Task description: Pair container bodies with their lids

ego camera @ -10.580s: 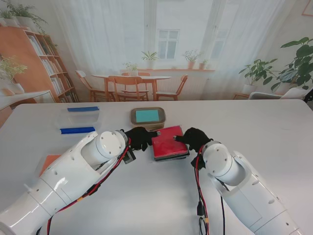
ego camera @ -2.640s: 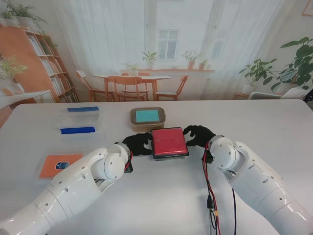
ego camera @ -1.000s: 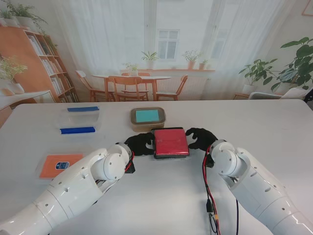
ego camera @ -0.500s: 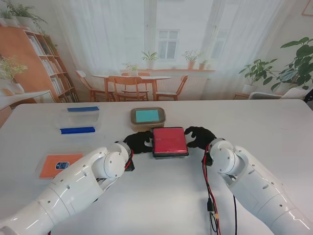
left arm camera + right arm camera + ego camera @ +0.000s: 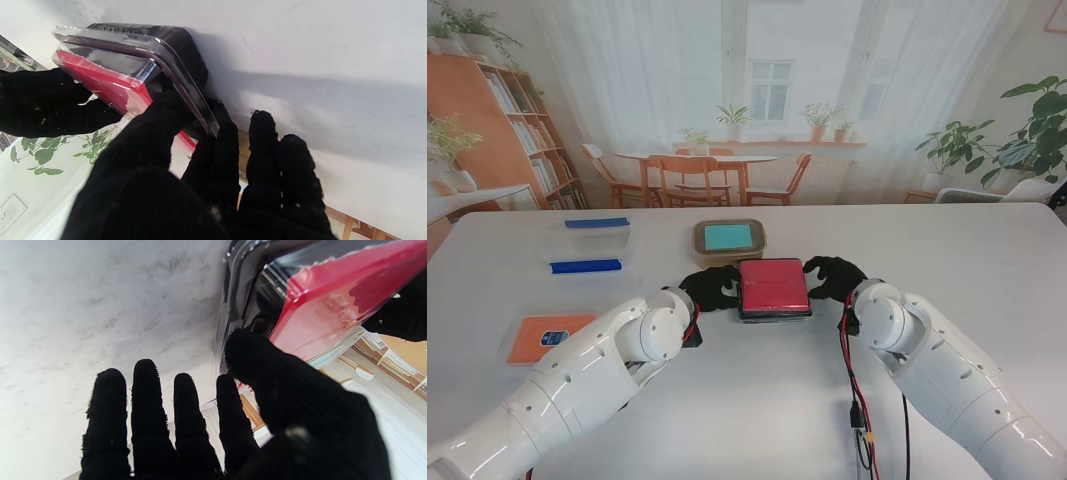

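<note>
from the stand view we have our left hand (image 5: 710, 290) and our right hand (image 5: 831, 278) pressed against opposite sides of the flat red square lid (image 5: 772, 286), which sits on its dark clear-rimmed plastic container body (image 5: 774, 314) in the middle of the white table (image 5: 757, 400). just beyond it, farther from us, stands a tan container with a teal lid (image 5: 729, 238), already paired. off to the left lie a clear tub with blue-edged lid (image 5: 590, 245) and, nearer to us, an orange flat lid (image 5: 547, 336).

in the left wrist view our thumb lies on the red lid's corner while the other fingers (image 5: 263, 156) reach under the clear rim (image 5: 180, 83); we judge this hand is only pressing against the container's edge.

in the right wrist view the thumb (image 5: 253, 353) touches the dark rim beside the red lid, but the four fingers spread free over the table, so this hand looks released, only bracing.

the risk, as we judge it: uneven pressing from one side could tilt the lid, leave a corner unseated, or slide the whole container across the smooth table.
</note>
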Robot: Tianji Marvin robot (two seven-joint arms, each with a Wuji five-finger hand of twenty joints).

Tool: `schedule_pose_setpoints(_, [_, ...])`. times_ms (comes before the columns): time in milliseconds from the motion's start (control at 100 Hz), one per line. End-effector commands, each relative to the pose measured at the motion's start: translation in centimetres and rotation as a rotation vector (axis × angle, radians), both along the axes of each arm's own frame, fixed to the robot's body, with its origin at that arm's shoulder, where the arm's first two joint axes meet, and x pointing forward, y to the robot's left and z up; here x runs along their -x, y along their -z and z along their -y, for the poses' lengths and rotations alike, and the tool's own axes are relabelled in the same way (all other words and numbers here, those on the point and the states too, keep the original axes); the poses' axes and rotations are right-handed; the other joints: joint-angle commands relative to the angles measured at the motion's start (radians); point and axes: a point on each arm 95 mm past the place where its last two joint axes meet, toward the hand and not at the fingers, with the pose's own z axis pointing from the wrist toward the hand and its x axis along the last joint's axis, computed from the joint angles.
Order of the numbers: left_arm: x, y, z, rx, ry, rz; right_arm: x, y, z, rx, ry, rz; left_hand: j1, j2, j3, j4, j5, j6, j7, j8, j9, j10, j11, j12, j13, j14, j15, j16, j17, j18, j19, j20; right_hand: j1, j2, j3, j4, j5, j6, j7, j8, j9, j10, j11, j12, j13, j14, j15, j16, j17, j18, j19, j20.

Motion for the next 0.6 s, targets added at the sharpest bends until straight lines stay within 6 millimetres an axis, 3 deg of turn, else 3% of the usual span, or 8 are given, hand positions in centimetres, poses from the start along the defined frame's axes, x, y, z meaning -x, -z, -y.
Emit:
schedule_pose_setpoints(0, [0.4,0.1,0.9,0.018,0.011,-0.015,0.3,0.4,-1.0,-0.009,-0.02,-0.031,0.01,0.021,-0.051,-0.01,0.022,-0.138,0.002,-0.01,-0.001,-0.03,-0.017,-0.003,-0.025,0.008,-0.01,-0.008,-0.002,-0.048,0.003,0.006,-0.042,-0.011,-0.056,-0.026,0.051,-0.115,0.036,0.004,0.002,-0.007,0.007,0.006,0.015,-0.009,0.017,0.007,0.0,-0.026,0.04,0.011])
schedule_pose_setpoints(590, [0.5,0.1,-0.1,0.039,-0.025,0.008,0.5,-0.6,-1.4,-0.016,-0.015,0.005,0.017,0.03,-0.079,-0.003,0.027,-0.138,-0.002,-0.01,0.006,-0.018,-0.016,-0.003,-0.017,0.017,-0.006,-0.009,0.007,-0.042,0.007,0.007,-0.049,-0.005,-0.062,-0.025,0.054,-0.117,0.033,0.005,0.003,0.005,0.013,0.009,0.016,-0.009,0.021,0.007,0.007,-0.024,0.047,0.01])
